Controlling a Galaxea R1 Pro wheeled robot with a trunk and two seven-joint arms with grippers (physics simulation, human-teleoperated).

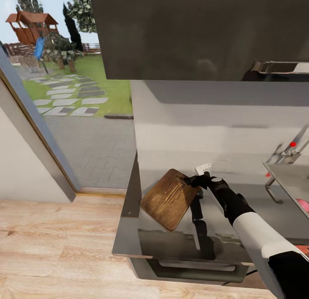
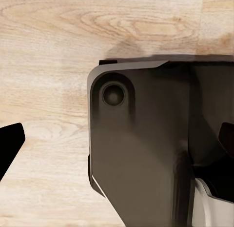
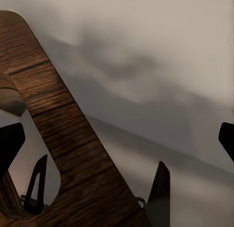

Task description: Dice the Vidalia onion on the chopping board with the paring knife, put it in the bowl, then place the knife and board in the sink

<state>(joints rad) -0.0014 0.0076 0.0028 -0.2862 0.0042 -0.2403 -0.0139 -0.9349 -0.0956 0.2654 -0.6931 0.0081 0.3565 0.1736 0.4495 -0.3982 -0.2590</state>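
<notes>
The right arm reaches out over the countertop (image 1: 180, 131), a long glossy grey surface, and the right gripper (image 1: 195, 181) sits at the far right corner of the chopping board (image 1: 169, 199). The dark brown wooden board is at the left end of the counter, turned at an angle, and seems tilted up off the surface rather than lying flat. In the right wrist view the board (image 3: 63, 134) is right up at the camera, its slot handle showing as a cut-out, and the fingers (image 3: 160, 188) are spread wide open, with the board's edge between them near that slot. Off to the right lies the sink (image 1: 292, 183), a grey steel basin with a chrome tap (image 1: 292, 151) bearing a red knob, and the Vidalia onion (image 1: 304, 203) shows as a pinkish ball at the right edge, down in the basin. The left gripper (image 2: 117, 139) hangs over the pale wooden floor (image 2: 48, 66) and the robot's dark base, its fingertips spread wide apart.
</notes>
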